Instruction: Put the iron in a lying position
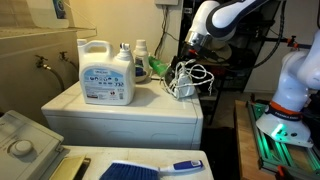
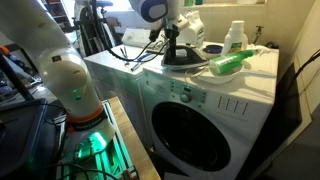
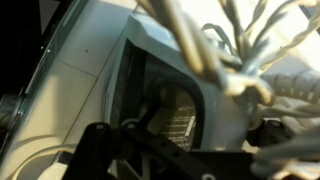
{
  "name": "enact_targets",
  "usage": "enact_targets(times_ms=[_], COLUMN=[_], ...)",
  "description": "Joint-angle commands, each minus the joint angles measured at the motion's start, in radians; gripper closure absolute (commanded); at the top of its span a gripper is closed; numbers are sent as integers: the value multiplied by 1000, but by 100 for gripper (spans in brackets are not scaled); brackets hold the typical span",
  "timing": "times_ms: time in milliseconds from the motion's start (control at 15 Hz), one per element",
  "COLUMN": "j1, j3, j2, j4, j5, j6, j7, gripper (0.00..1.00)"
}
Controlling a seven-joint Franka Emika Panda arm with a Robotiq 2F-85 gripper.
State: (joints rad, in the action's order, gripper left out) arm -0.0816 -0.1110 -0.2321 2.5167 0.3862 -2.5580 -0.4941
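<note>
The iron (image 1: pixel 182 84) stands on top of the white washing machine (image 1: pixel 120 108), with its white cord (image 1: pixel 197 76) looped around it. It also shows in an exterior view (image 2: pixel 181 54) as a dark shape near the front left edge. My gripper (image 1: pixel 191 47) hangs right above the iron, as both exterior views show (image 2: pixel 171 33). In the wrist view the iron's grey-white body (image 3: pixel 190 95) fills the frame, very close and blurred, with the cord (image 3: pixel 235 60) across the top. My dark fingers (image 3: pixel 185 150) sit wide apart on either side of the iron and look open.
A large white detergent jug (image 1: pixel 105 72), smaller bottles (image 1: pixel 141 55) and a green bottle (image 2: pixel 228 63) stand beside the iron on the machine top. A blue brush (image 1: pixel 150 168) lies on the near surface. The robot base (image 2: pixel 75 95) stands beside the washer.
</note>
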Motion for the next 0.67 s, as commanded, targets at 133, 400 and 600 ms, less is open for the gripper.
enact_targets(times_ms=[133,400,600], j1=[25,24,18], j3=[-19,-38,-65], j2=[24,26,16], j4=[-43,-61,-86], j5=[-115,-166,-225], j6=[32,52,85], j7=[-40,-71,-108], gripper=[72,97,96])
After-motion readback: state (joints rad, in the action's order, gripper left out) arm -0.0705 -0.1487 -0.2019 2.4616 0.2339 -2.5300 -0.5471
